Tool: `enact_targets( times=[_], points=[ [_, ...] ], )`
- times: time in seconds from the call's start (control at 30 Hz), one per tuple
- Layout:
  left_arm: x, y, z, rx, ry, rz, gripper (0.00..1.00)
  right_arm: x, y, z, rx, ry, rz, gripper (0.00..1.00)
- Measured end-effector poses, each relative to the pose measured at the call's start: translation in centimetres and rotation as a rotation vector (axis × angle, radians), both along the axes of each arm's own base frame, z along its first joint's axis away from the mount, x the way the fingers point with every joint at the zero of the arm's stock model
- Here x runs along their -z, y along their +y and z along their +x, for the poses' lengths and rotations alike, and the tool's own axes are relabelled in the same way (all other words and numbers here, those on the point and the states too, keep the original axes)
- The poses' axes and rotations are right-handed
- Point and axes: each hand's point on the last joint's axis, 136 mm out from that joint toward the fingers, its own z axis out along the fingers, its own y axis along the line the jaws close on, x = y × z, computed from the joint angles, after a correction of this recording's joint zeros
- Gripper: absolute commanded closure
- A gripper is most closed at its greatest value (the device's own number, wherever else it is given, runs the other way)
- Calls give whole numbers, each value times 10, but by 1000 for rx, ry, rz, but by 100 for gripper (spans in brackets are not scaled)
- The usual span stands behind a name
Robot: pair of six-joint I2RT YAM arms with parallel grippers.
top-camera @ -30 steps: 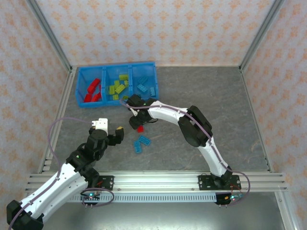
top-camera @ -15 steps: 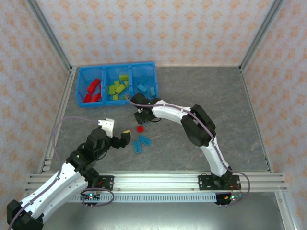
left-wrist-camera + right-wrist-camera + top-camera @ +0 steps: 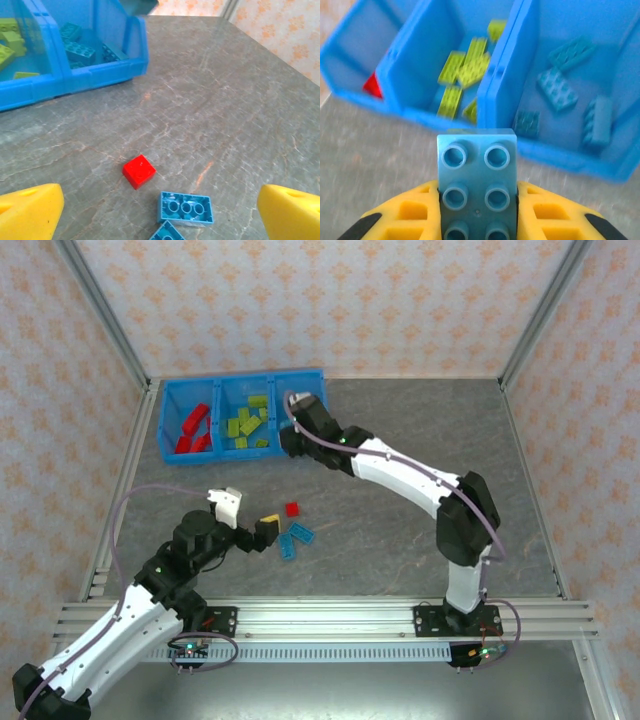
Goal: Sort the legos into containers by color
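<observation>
The light blue brick is clamped in my right pincer, jaws drawn narrow onto it. Its long axis points at the bin, in line with the divider. The blue compartment lies ahead to the right, the green compartment ahead-left. My left pincer hangs wide open and empty near the loose red brick.

Light-blue lego partly off-frame
</observation>
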Motion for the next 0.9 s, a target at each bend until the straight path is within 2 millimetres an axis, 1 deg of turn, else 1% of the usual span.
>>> enact_targets(
  times=[0.03,0.07,0.13,0.17,0.2,0.23,0.27,0.33,0.4,0.43,0.53,0.6,0.67,0.7,0.83,0.9],
  points=[
    [0,4,1,-21,-2,8,0,-6,2,17,27,-24,9,77],
    [2,7,2,-41,-1,17,0,-7,3,32,48,-38,10,76],
    [4,15,5,-83,2,36,0,-4,7,68,94,-60,-1,71],
    [6,18,6,-99,4,45,0,1,8,82,110,-61,-10,65],
    [7,21,7,-115,5,53,0,7,9,96,126,-62,-19,57],
    [7,23,8,-130,6,56,0,14,10,108,135,-56,-32,45],
    [7,25,8,-143,4,58,0,23,9,117,145,-44,-44,41],
    [7,28,10,-162,2,61,0,37,7,126,151,-18,-71,37],
    [7,31,11,-180,2,62,0,45,3,124,151,15,-95,36],
    [7,32,11,-188,1,64,0,47,2,121,148,31,-107,36],
    [11,40,14,-236,10,82,0,40,-1,108,135,60,-105,36],
    [17,46,15,-270,30,101,0,35,-10,87,121,97,-99,36],
    [22,49,15,-288,46,120,0,27,-24,56,100,133,-78,34],
    [23,50,16,-293,52,124,0,21,-33,37,86,149,-62,32],
    [28,50,17,-319,101,107,0,-11,-67,-36,41,151,25,27],
    [25,47,20,-342,149,71,0,-24,-78,-68,12,143,82,25]
  ],
)
